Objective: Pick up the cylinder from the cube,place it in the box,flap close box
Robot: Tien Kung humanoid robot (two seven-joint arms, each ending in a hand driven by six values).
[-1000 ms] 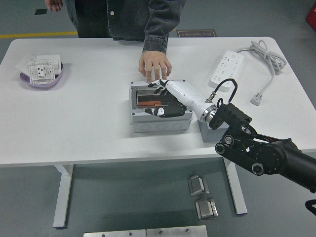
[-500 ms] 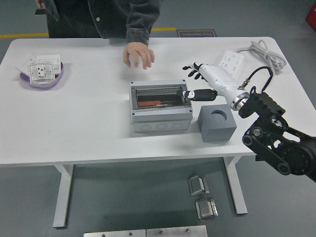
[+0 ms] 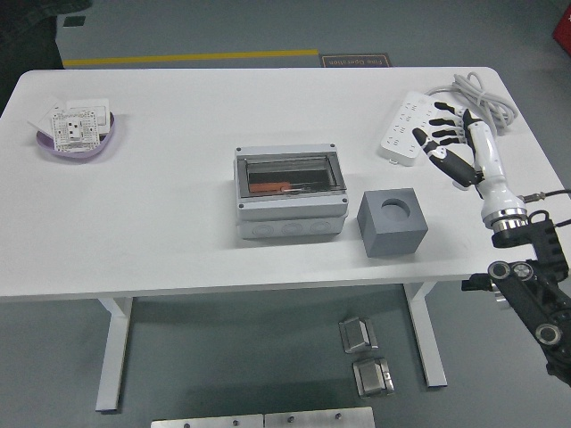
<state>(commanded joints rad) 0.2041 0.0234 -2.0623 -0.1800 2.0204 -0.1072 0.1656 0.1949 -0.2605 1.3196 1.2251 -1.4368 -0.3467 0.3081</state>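
A grey box (image 3: 290,192) stands mid-table with its clear flap shut. A red-orange cylinder (image 3: 278,186) shows through the flap, inside the box. A dark grey cube (image 3: 392,224) with an empty round hole on top stands right of the box. My right hand (image 3: 443,143) is white with black fingertips. It hovers over the right side of the table, beside the power strip, with fingers spread and holding nothing. It is well away from the box and the cube. My left hand is out of view.
A white power strip (image 3: 407,127) with its coiled cable (image 3: 482,96) lies at the back right. A purple bowl (image 3: 77,141) holding white socket parts sits at the far left. Metal parts lie on the floor below the table.
My right hand has drawn back from the box to the right, over the table's right side. The person's hand and most of the body have left the view. The box flap stays shut.
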